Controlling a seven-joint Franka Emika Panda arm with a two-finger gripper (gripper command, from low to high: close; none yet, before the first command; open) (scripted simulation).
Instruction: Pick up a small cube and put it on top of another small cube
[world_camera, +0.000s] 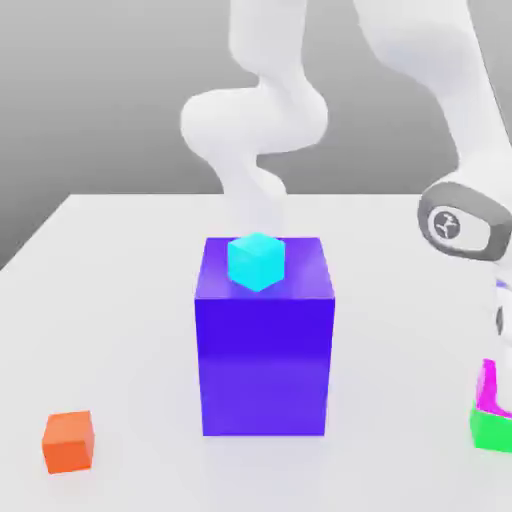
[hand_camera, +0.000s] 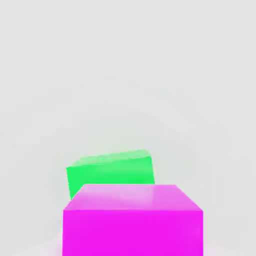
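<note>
Pale grey tabletop (world_camera: 120, 300) spreads under my arm, bare but for a few blocks. Nearest my camera sits the magenta cube (hand_camera: 132, 220), with the green cube (hand_camera: 110, 172) just behind it and lower; from the exterior view the magenta cube (world_camera: 489, 385) appears to rest tilted on the green cube (world_camera: 490, 430) at that view's right edge, though I cannot tell whether it sits square. Whether my tool is released or clenched I cannot tell. To finish this placement well, I judge I should lift straight away without dragging the upper cube sideways. Farther off stand the big blue-violet block (world_camera: 265, 350), the cyan cube (world_camera: 256, 260) on top, and the orange cube (world_camera: 68, 442).
</note>
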